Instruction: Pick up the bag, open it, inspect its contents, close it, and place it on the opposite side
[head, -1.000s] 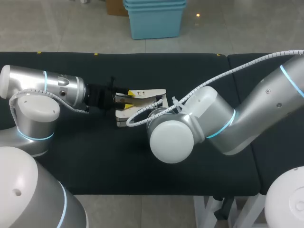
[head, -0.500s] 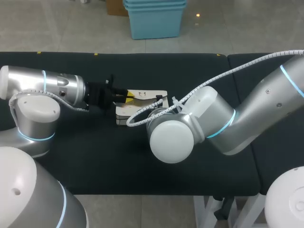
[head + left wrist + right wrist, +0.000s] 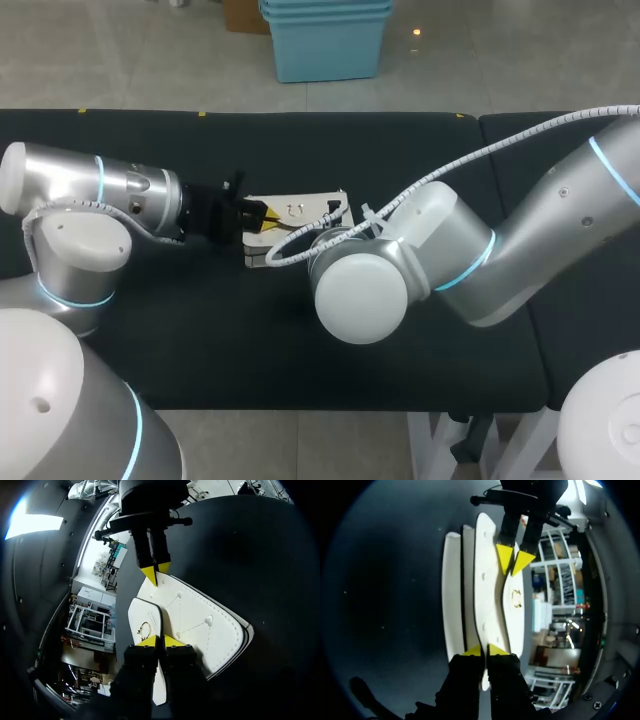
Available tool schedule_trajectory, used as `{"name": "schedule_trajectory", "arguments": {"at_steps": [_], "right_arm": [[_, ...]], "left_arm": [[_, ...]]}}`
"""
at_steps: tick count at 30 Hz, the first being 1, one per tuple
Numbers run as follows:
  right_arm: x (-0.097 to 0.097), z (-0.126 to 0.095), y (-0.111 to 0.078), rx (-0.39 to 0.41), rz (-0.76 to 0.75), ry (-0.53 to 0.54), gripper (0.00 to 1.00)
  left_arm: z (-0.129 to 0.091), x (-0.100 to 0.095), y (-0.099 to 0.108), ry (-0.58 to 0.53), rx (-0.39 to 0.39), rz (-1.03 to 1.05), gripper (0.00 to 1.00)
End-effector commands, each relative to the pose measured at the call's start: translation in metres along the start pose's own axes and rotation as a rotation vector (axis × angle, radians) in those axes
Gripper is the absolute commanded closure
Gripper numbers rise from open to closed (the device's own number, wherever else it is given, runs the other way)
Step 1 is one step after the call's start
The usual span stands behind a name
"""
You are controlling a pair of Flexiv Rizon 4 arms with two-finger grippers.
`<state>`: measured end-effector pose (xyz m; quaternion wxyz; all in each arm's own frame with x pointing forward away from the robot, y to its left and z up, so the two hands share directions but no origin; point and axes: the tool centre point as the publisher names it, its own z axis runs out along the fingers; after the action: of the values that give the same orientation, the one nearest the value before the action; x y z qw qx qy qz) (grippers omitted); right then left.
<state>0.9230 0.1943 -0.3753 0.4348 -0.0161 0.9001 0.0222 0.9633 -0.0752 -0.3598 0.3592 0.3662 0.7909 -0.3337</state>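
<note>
In the head view, the white bag (image 3: 300, 213) is seen stretched out ahead of the left claw (image 3: 252, 213), over the dark counter (image 3: 200, 330). Whether it rests there or is held just clear cannot be told. The right claw is hidden behind the right arm (image 3: 470, 255).

In the left wrist view, the left claw (image 3: 160, 641) is drawn almost together and clamped on the bag's near edge, beside the flap (image 3: 147, 620) with its metal ring. The bag's stitched side (image 3: 205, 625) is spread ahead of the claw. At the far end, the right claw (image 3: 156, 572) is pinched on the opposite edge.

In the right wrist view, the right claw (image 3: 484, 651) is closed on a thin white panel of the bag (image 3: 482, 595), which is seen edge-on ahead of it. The left claw (image 3: 513, 561) is gripped on the far end.
</note>
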Motion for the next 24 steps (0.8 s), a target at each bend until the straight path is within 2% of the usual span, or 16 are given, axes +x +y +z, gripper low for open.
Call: {"name": "schedule_trajectory", "arguments": {"at_steps": [1,8,14,15,16,17,24], "right_arm": [[0.004,0.002,-0.004,-0.012,0.001,-0.075,1.0],[0.004,0.002,-0.004,-0.012,0.001,-0.075,1.0],[0.004,0.002,-0.004,-0.012,0.001,-0.075,1.0],[0.004,0.002,-0.004,-0.012,0.001,-0.075,1.0],[0.004,0.002,-0.004,-0.012,0.001,-0.075,1.0],[0.004,0.002,-0.004,-0.012,0.001,-0.075,1.0],[0.004,0.002,-0.004,-0.012,0.001,-0.075,1.0]], "left_arm": [[0.004,0.004,0.009,-0.005,-0.005,-0.008,1.0],[0.006,-0.002,0.015,-0.033,-0.019,-0.033,1.0],[0.005,-0.006,0.012,-0.04,-0.01,-0.031,1.0],[0.004,-0.006,0.011,-0.041,-0.009,-0.03,0.9],[0.003,-0.006,0.011,-0.042,-0.008,-0.03,0.68],[0.002,-0.007,0.01,-0.043,-0.007,-0.03,0.55],[-0.005,-0.014,0.003,-0.067,-0.001,-0.02,0.58]]}}
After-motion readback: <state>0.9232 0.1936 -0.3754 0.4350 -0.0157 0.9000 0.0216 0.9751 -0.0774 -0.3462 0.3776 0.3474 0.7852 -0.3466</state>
